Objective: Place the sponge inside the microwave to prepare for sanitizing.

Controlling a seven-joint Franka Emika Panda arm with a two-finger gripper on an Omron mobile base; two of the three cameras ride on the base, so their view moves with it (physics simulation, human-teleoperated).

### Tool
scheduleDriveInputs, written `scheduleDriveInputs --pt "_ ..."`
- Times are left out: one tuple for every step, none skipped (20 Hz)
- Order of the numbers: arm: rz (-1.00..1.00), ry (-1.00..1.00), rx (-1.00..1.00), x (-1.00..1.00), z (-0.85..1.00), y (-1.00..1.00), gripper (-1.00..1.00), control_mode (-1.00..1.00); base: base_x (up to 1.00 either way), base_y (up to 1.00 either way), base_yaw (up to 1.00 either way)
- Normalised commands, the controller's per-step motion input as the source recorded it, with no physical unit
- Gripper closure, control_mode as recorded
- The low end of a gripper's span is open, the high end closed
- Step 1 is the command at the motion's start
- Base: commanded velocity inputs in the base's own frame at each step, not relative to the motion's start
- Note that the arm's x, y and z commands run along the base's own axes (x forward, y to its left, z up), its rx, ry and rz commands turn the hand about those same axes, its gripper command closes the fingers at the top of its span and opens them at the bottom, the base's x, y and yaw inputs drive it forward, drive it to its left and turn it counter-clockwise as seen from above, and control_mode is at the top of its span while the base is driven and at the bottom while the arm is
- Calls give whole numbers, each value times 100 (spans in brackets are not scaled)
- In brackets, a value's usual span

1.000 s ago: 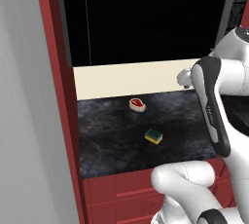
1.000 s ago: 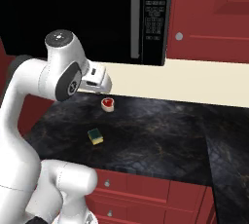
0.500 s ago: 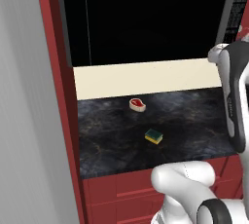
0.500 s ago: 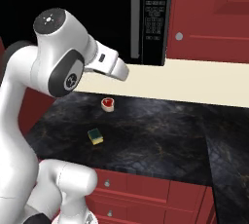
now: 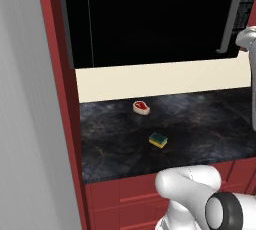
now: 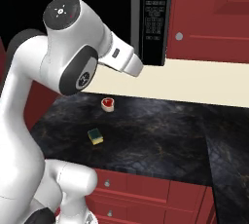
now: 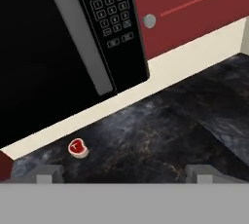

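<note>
The microwave (image 5: 155, 19) sits above the cream backsplash strip, its front a dark pane with the long grey handle (image 7: 78, 33) running beside the button panel (image 6: 154, 13); the door looks shut and nothing of the cavity can be made out through the glass. The sponge (image 5: 158, 139) lies flat on the dark marbled counter (image 6: 155, 135), green layer up, toward the front half of the surface — well apart from the microwave. A small red-and-white steak piece (image 5: 141, 107) rests further back, near the backsplash, apart from the sponge. The gripper (image 7: 124, 174) is raised above the counter, its two finger tips (image 7: 48, 173) at the bottom of the hand view spread wide apart with nothing between them — jaws open, empty. From the hand view it looks down past the microwave's lower right corner at the counter, the steak piece just ahead of the left tip. The sponge lies on the counter below and well apart from the gripper, untouched.
</note>
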Motion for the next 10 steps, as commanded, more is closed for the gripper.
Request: scheduleDriveInputs --pt "0 0 -2 51 4 -11 -100 -100 0 0 0" --pt "4 0 -4 60 11 -4 -100 -100 0 0 0" --pt "7 0 -6 61 16 0 -100 -100 0 0 0" --pt "8 0 -9 64 18 -4 -100 -100 0 0 0" --pt "7 0 -10 61 19 -4 -100 -100 0 0 0" --pt "7 0 -9 64 19 -5 -100 -100 0 0 0" --pt "8 0 -6 59 24 0 -100 -100 0 0 0" --pt "12 0 -3 56 29 0 -100 -100 0 0 0" --pt "13 0 -4 46 19 0 -100 -100 0 0 0" --pt "15 -1 -2 44 19 0 -100 -100 0 0 0"
